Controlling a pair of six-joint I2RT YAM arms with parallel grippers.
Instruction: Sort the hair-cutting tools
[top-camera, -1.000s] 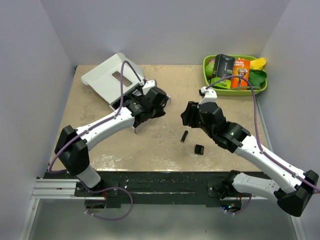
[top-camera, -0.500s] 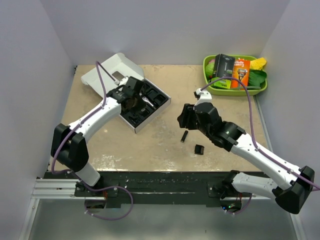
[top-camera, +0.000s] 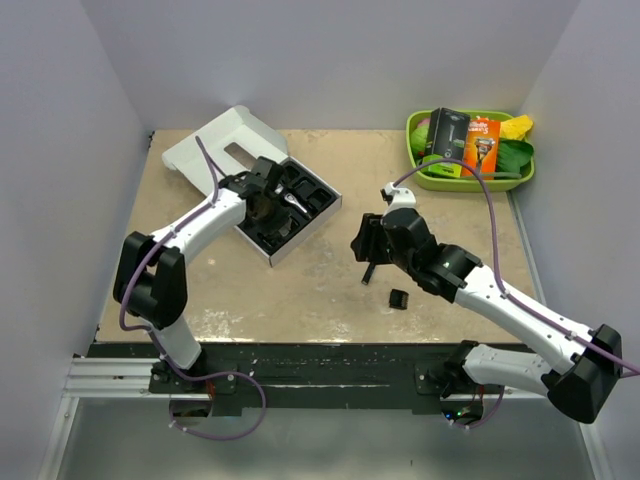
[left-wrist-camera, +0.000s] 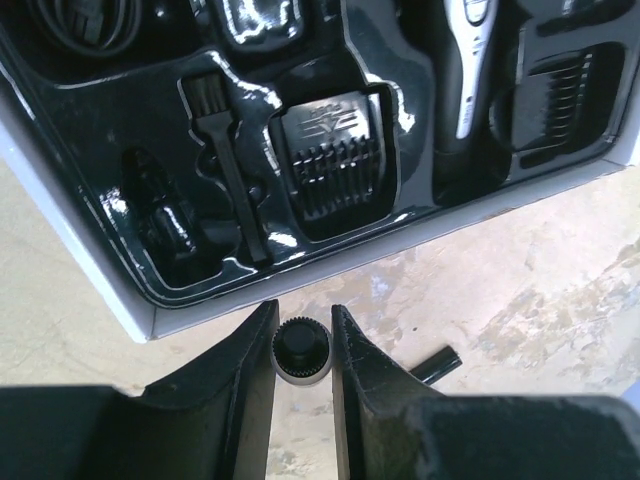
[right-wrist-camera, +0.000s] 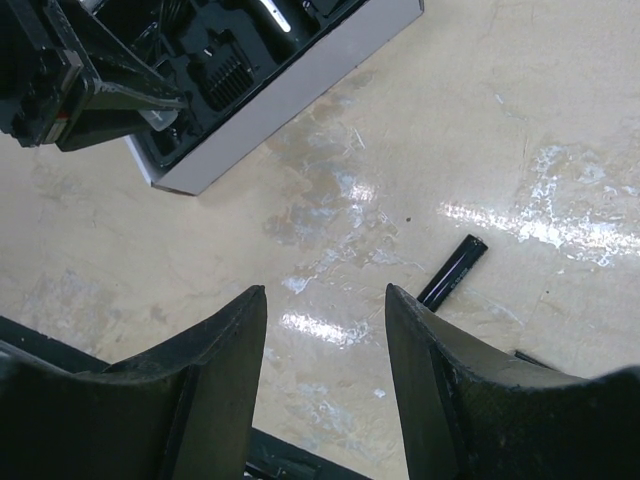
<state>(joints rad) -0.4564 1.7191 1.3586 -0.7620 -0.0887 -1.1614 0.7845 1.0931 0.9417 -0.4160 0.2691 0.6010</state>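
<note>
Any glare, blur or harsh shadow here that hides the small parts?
Left wrist: white highlights streak the glossy black insert, masking pocket edges; the comb attachment is readable. Right wrist: bright glare patches on the table, the slim black piece sharp. Top external: even light, soft shadows, small parts tiny.

A beige, mottled tabletop (top-camera: 300, 300) fills the scene, scuffed and stained in paler patches, and light leaves bright glare streaks (right-wrist-camera: 545, 215) on it in the right wrist view. Plain pale lavender-grey walls (top-camera: 330, 60) close it in at the back and on both sides. Along the near edge runs a black metal rail (top-camera: 330, 362) with a silver aluminium extrusion (top-camera: 100, 378) at its left end; a smooth grey floor (top-camera: 320, 450) lies below.
</note>
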